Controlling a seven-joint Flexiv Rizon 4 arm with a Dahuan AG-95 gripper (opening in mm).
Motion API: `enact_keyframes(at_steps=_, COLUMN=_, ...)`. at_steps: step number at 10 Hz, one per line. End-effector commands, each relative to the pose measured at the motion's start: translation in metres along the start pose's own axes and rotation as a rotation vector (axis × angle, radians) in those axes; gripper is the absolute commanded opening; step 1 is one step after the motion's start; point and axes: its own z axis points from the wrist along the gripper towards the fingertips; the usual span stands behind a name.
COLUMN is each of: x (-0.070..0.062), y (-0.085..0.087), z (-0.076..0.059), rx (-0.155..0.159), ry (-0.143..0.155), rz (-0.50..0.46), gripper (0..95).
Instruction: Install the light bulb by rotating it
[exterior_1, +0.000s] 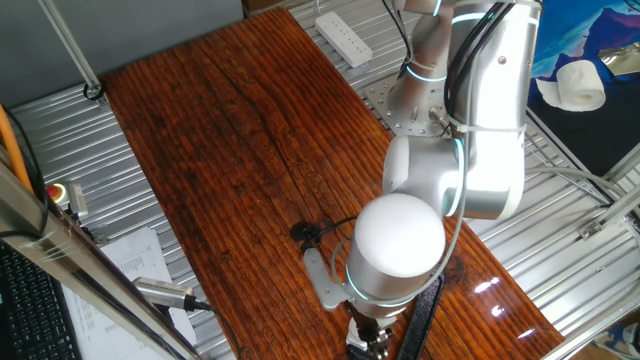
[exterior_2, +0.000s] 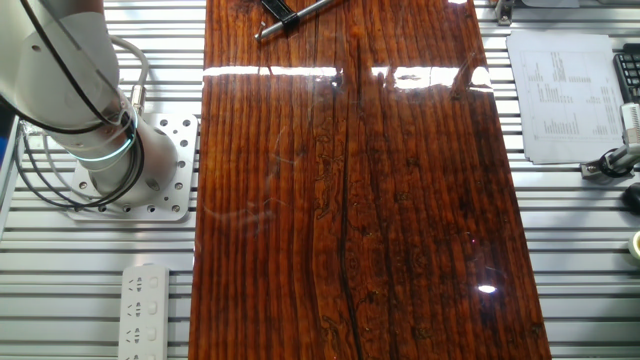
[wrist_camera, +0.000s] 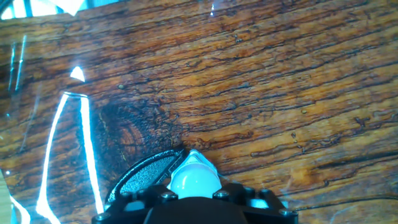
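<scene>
The tool (exterior_1: 366, 340) is mostly hidden under the arm's white joint cap (exterior_1: 400, 236) and cut off by the bottom edge in one fixed view. In the hand view, only the light bulb's (wrist_camera: 194, 178) pale dome shows above the dark tool body; its base stays hidden, as does the jaw position.

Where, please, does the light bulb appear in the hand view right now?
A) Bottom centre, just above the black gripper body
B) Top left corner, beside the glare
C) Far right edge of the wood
A: the light bulb shows as a pale dome at the bottom centre, directly above the black gripper body.
</scene>
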Motion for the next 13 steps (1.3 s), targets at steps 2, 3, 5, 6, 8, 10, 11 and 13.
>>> enact_keyframes(at_steps=2, x=0.0, y=0.002, z=-0.026, rx=0.034, ry=0.053, rz=-0.712, gripper=76.0)
enact_keyframes(at_steps=3, x=0.0, y=0.003, z=-0.03, rx=0.03, ry=0.044, rz=-0.901, gripper=76.0)
enact_keyframes(at_steps=5, x=0.0, y=0.003, z=-0.034, rx=0.016, ry=0.029, rz=-1.165, gripper=76.0)
enact_keyframes(at_steps=6, x=0.0, y=0.003, z=-0.034, rx=0.009, ry=0.023, rz=-1.268, gripper=76.0)
enact_keyframes(at_steps=8, x=0.0, y=0.003, z=-0.033, rx=0.041, ry=0.049, rz=-1.501, gripper=57.0)
enact_keyframes(at_steps=10, x=0.0, y=0.003, z=-0.03, rx=0.057, ry=0.068, rz=-1.683, gripper=57.0)
enact_keyframes(at_steps=11, x=0.0, y=0.004, z=-0.024, rx=0.051, ry=0.068, rz=-1.797, gripper=57.0)
enact_keyframes(at_steps=13, x=0.0, y=0.007, z=-0.018, rx=0.059, ry=0.066, rz=-1.939, gripper=57.0)
